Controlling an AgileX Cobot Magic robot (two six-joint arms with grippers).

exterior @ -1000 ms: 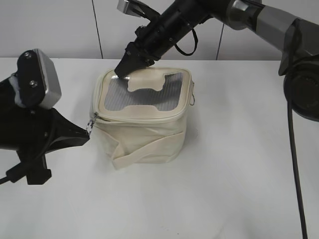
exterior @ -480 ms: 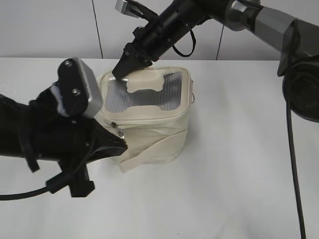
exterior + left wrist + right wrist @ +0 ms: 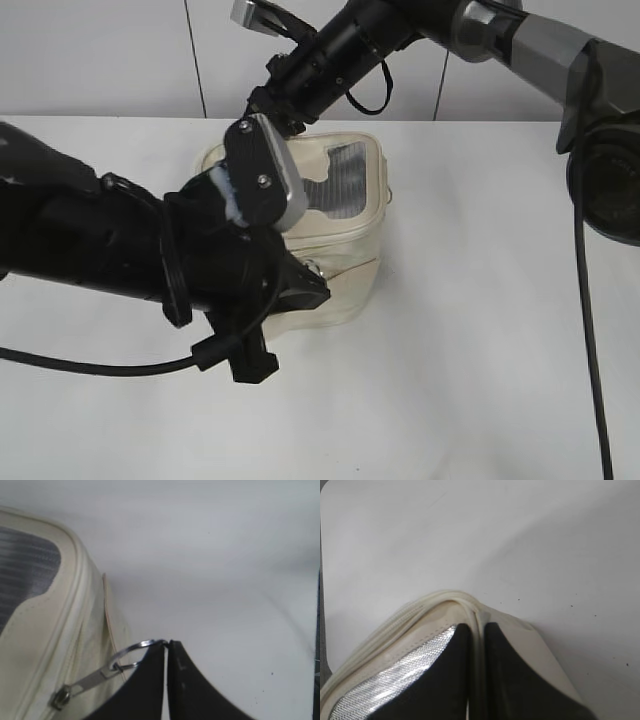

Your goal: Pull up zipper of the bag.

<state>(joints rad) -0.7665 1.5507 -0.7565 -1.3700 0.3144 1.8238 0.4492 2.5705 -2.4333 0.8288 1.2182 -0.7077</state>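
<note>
The cream bag (image 3: pixel 345 245) stands mid-table, its grey window lid (image 3: pixel 345 180) partly hidden by my left arm. My left gripper (image 3: pixel 318 285) is at the bag's front side. In the left wrist view it (image 3: pixel 166 642) is shut on the silver ring pull (image 3: pixel 131 650) of the zipper (image 3: pixel 60 698), which runs along the lid edge. My right gripper (image 3: pixel 262 103) is at the bag's back left corner. In the right wrist view it (image 3: pixel 478 629) is shut on the lid's cream edge (image 3: pixel 470 607), one finger on the grey window panel (image 3: pixel 395 680).
The white table (image 3: pixel 480 350) lies round the bag. A grey wall (image 3: pixel 120 50) rises behind it. My left arm's black body (image 3: pixel 120 250) covers the bag's left half in the exterior view. A second ring pull (image 3: pixel 387 200) hangs at the bag's right side.
My left gripper has travelled right along the bag's front edge, from the left corner to near the front right, drawing the ring pull with it. The right gripper has held at the back corner.
</note>
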